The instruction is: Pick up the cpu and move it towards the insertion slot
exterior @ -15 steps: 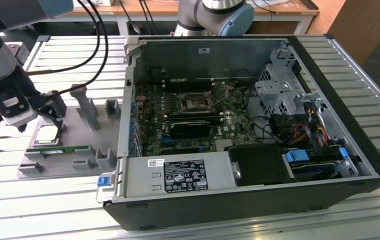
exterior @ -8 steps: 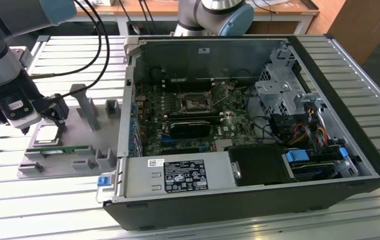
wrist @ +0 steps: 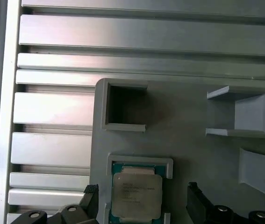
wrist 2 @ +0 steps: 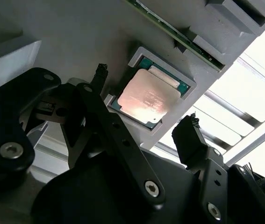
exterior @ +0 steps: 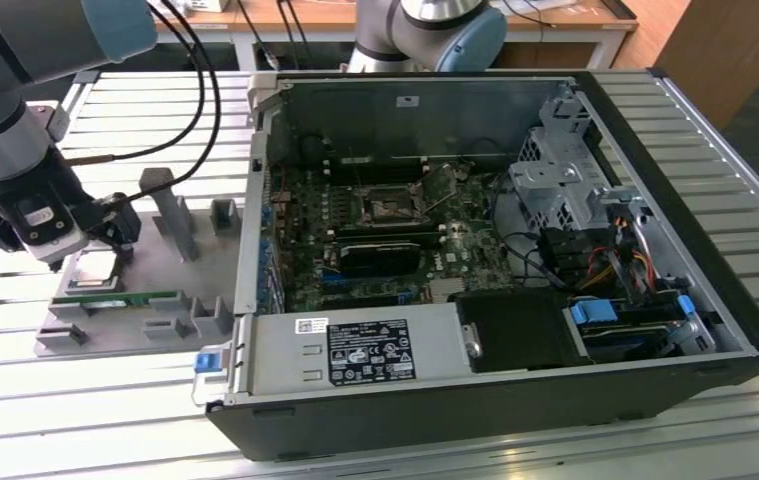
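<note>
— Hovering over the chip, are you? Which step is this?

— The pick-up, by my reckoning, not yet the carry. My fingers (wrist 2: 188, 137) stand spread wide, one tip on each side of the cpu (wrist 2: 148, 95), a small flat square chip with a silvery metal lid and a thin green rim. They grip nothing.

— Where does it lie?

— Flat in its shallow grey plastic pocket (wrist: 139, 161) on the matt grey fixture plate (wrist: 193, 144), out on the ribbed aluminium bench (exterior: 86, 420). The insertion slot (exterior: 389, 208), a square black socket in a shiny metal frame, sits well apart, inside the open black computer case (exterior: 486, 420).

— What does a grasp call for?

— I judge a level, even squeeze on two opposite edges. The lid is smooth and hard, the rim thin, and the pocket walls stand close round it, leaving my tips little room. Whether the tips touch the plate, I cannot tell.
</note>
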`<control>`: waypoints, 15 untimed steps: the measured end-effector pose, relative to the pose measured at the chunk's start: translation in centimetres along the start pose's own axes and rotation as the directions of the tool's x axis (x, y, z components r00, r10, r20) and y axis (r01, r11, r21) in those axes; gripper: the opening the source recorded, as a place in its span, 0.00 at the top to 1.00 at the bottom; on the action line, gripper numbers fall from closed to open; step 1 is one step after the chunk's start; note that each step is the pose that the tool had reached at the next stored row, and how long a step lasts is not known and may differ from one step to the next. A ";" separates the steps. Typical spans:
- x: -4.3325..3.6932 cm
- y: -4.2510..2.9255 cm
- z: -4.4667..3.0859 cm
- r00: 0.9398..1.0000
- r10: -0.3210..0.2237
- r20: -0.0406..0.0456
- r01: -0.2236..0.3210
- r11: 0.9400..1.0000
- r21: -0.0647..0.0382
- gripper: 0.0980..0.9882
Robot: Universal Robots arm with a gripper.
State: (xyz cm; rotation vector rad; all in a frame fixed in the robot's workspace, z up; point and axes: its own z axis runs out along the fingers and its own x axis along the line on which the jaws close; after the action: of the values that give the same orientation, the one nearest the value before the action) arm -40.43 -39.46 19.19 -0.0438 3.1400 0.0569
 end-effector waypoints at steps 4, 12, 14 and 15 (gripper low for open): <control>0.04 0.04 0.57 1.000 0.000 0.000 0.000 1.000 0.000 0.17; 0.37 0.08 1.26 1.000 0.000 0.000 0.000 1.000 0.000 0.17; 0.38 0.08 1.33 1.000 0.000 0.000 0.000 1.000 0.000 0.17; 0.38 0.08 1.33 1.000 0.000 0.000 0.000 1.000 0.000 0.17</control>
State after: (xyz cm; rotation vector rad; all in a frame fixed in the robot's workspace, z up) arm -40.81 -39.34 17.86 -0.0439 3.1401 0.0569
